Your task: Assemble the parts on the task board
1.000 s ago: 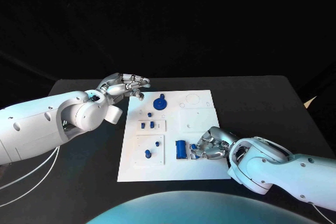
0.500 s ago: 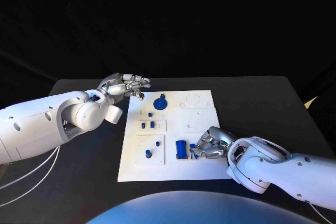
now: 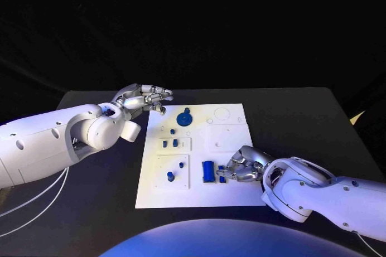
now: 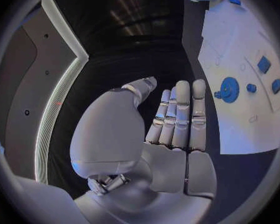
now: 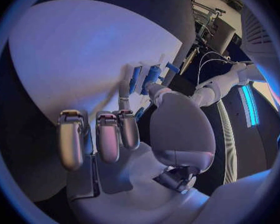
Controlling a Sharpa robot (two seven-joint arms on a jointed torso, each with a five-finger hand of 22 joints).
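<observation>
The white task board [image 3: 233, 190] lies mid-table. On it are a blue gear [image 3: 185, 119], small blue parts [image 3: 169, 142] in its middle, two more [image 3: 170, 175] at the near left, and a blue cylinder [image 3: 208, 170]. My right hand [image 3: 243, 168] hovers over the board's near right, fingers curled. Its thumb and a finger reach toward a small blue part [image 3: 222, 174] beside the cylinder [image 5: 151, 75]. Whether they pinch that part I cannot tell. My left hand [image 3: 145, 98] hovers off the board's far left corner. It holds nothing, and its fingers [image 4: 180, 117] are stretched out.
Black table [image 3: 305, 117] surrounds the board on all sides, with wide free room to the right. My left forearm [image 3: 56, 140] lies along the table's left side. The gear [image 4: 229, 89] lies past my left fingertips.
My right hand has shifted very slightly at the small blue part beside the cylinder. The left hand has not moved.
</observation>
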